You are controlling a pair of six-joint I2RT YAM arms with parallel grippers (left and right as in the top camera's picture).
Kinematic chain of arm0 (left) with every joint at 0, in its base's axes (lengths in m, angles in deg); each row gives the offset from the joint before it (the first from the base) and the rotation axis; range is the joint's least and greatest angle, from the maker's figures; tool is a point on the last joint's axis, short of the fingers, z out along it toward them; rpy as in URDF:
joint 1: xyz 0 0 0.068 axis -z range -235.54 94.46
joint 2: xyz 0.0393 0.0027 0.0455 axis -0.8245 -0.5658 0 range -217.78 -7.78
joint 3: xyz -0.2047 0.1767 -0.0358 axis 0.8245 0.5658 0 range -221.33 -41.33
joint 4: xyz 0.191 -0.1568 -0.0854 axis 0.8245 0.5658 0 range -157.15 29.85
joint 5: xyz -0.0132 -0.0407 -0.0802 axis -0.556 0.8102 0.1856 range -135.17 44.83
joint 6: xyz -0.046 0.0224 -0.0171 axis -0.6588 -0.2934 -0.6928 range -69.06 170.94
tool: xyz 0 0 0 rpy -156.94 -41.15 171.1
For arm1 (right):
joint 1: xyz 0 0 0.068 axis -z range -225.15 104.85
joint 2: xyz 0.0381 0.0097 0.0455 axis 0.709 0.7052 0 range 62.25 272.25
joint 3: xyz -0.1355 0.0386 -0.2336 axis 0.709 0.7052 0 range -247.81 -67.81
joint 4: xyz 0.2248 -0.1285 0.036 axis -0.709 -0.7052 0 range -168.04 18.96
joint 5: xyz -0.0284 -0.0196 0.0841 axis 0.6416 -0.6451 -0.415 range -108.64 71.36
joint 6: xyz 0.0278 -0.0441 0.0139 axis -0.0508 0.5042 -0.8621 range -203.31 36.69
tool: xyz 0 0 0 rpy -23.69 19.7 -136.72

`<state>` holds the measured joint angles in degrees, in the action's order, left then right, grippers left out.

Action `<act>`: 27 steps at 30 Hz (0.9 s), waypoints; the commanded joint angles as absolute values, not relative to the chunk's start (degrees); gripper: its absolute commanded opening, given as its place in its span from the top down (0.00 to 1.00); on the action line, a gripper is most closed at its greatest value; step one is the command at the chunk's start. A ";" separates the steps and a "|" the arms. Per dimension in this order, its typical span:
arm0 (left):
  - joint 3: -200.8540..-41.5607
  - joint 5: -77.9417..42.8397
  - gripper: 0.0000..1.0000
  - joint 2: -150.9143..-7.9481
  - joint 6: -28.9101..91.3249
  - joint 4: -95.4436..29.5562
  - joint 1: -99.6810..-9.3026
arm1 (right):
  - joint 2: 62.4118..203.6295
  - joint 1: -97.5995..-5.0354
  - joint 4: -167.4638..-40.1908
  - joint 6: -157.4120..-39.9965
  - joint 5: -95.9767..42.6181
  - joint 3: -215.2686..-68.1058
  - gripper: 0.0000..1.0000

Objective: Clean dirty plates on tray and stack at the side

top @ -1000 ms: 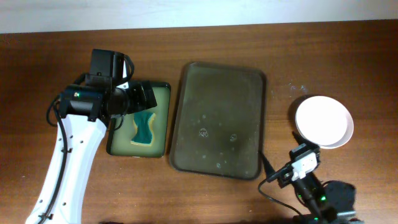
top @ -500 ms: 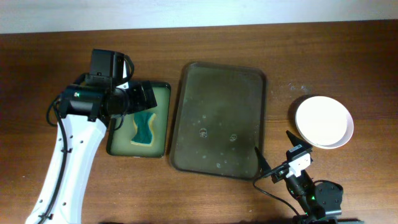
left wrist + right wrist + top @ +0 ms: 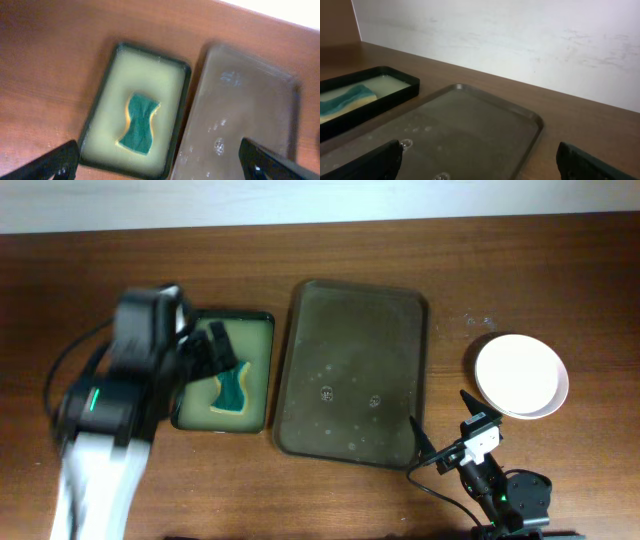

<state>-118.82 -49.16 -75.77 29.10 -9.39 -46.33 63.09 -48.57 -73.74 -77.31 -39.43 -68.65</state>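
The dark brown tray [image 3: 350, 370] lies mid-table with no plates on it, only water drops and bubbles; it also shows in the left wrist view [image 3: 240, 120] and the right wrist view [image 3: 470, 125]. The white plates [image 3: 520, 375] sit stacked on the table right of the tray; I cannot tell how many. My left gripper [image 3: 212, 346] is blurred over the small green tray, open and empty [image 3: 162, 167]. My right gripper [image 3: 443, 417] is open and empty near the tray's front right corner, facing across the tray [image 3: 480, 170].
A small dark-green-rimmed tray [image 3: 262, 370] with a pale yellowish inside holds a teal sponge [image 3: 232, 385] left of the brown tray; the sponge also shows in the left wrist view [image 3: 140, 125] and the right wrist view [image 3: 345, 100]. A white wall runs behind the table.
My left arm has swung left and toward the front, blurred with motion, still above the green tray. My right arm barely moved and has since held still.
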 commanded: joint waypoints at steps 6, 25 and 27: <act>-79.50 -52.46 0.00 -39.29 30.08 -35.73 -50.61 | 62.65 -48.90 -73.78 -77.79 -39.35 -68.13 0.01; -41.84 -49.07 0.00 -8.04 31.11 -63.53 -54.44 | 62.65 -48.90 -73.78 -77.81 -39.35 -68.13 0.02; -41.84 -49.05 0.00 -8.06 31.11 -62.83 -54.44 | 62.65 -48.90 -73.78 -77.79 -39.35 -68.13 0.02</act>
